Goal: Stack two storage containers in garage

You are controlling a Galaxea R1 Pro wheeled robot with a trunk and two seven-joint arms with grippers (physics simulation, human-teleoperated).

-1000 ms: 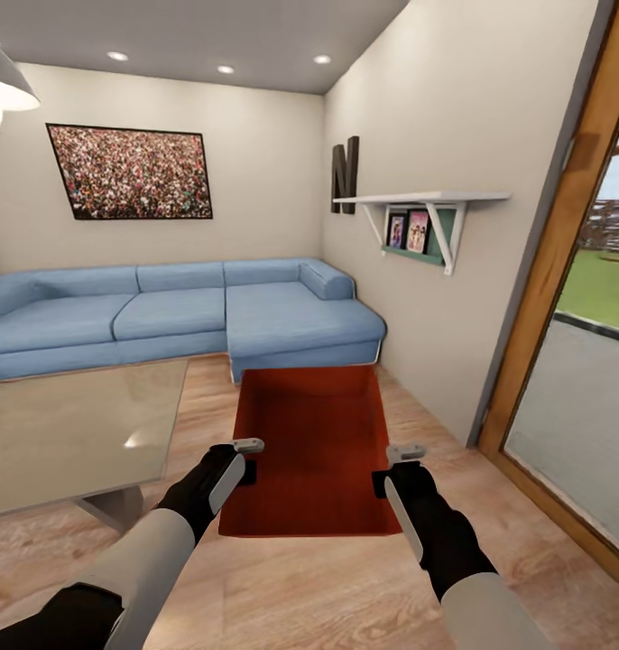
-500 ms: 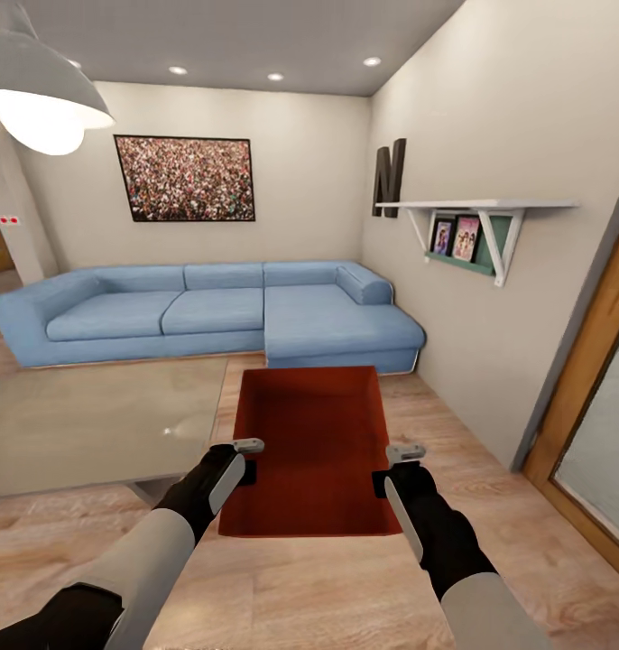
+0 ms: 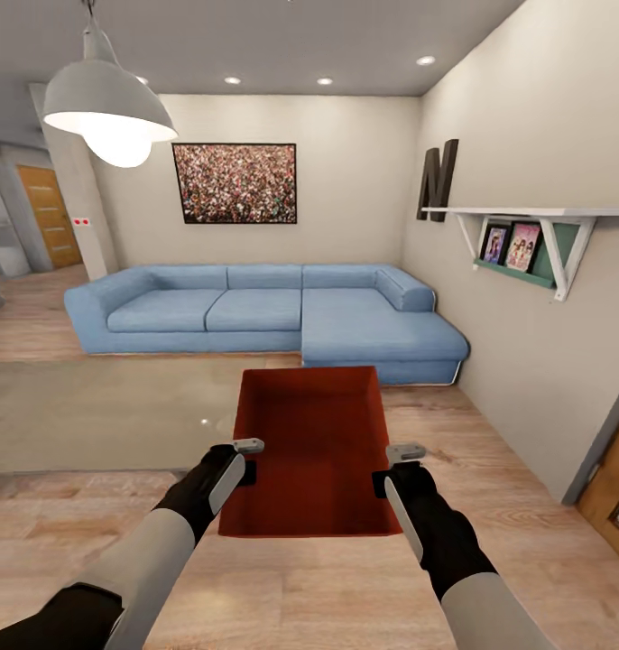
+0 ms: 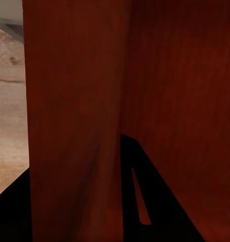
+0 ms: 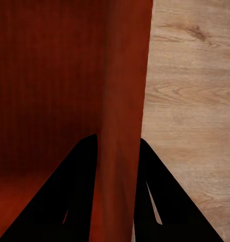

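Note:
I hold one orange-red storage container (image 3: 309,451) in front of me, above the light wood plank floor of the living room. My left gripper (image 3: 246,460) is shut on its left wall (image 4: 74,126), one finger inside and one outside. My right gripper (image 3: 389,468) is shut on its right wall (image 5: 122,101) the same way. The bin is level and empty. The other container is out of view.
A blue corner sofa (image 3: 264,316) stands along the far wall. A glass-topped table (image 3: 93,411) is close on my left. A pendant lamp (image 3: 109,104) hangs upper left. A wall shelf (image 3: 526,226) juts out at right. A wooden door (image 3: 48,217) shows far left.
The whole view has swung to the left: sofa, picture and shelf slid right, the glass door mostly left the frame. The container and both grippers keep the same place before me.

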